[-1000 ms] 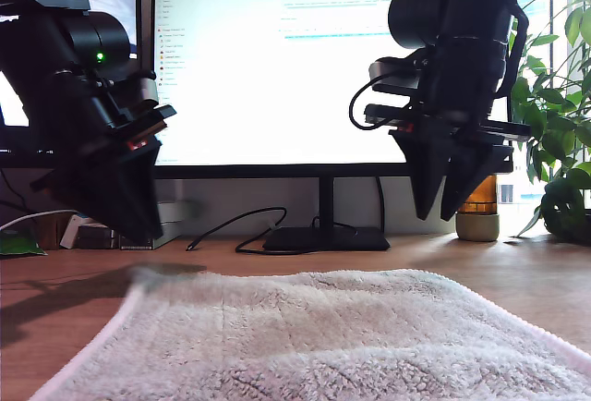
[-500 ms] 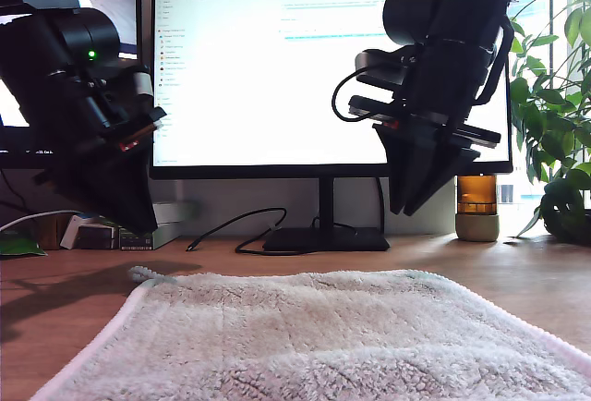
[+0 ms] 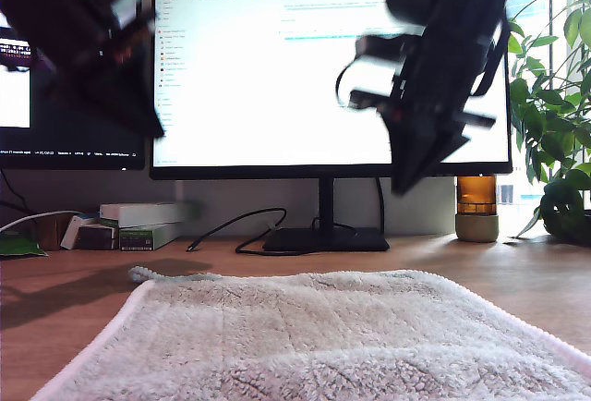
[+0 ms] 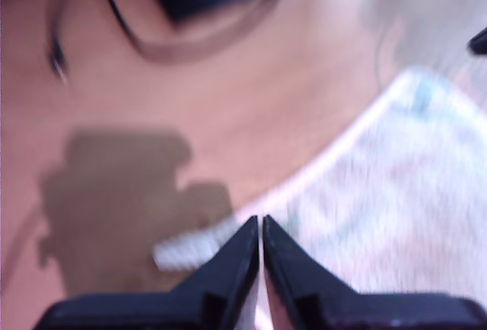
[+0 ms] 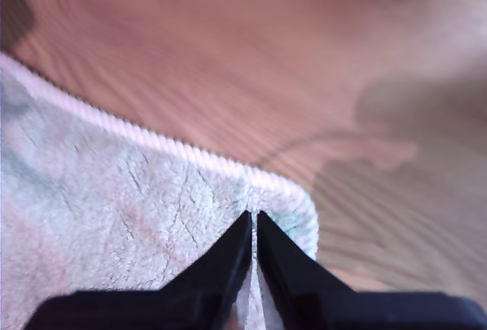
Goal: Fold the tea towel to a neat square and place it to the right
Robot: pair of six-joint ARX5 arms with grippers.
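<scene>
The tea towel [image 3: 323, 336] lies spread flat on the wooden desk [image 3: 65, 327], filling the lower middle and lower right of the exterior view, its pink ribbed trim running along both visible sides. A small loop sticks out at its far corner on the exterior view's left.

The first gripper [image 3: 152, 128] hangs blurred in the upper left of the exterior view, well above the desk. In the first wrist view its jaws [image 4: 261, 223] are pressed almost together with nothing between them, over that looped corner of the towel [image 4: 396, 193].

The second gripper [image 3: 406, 184] hangs blurred in the upper right, in front of the monitor [image 3: 268, 68]. Its jaws [image 5: 253, 220] are likewise closed to a sliver and empty, above the towel's [image 5: 114, 216] other far corner.

A black cable [image 3: 231, 225] trails beside the monitor stand
</scene>
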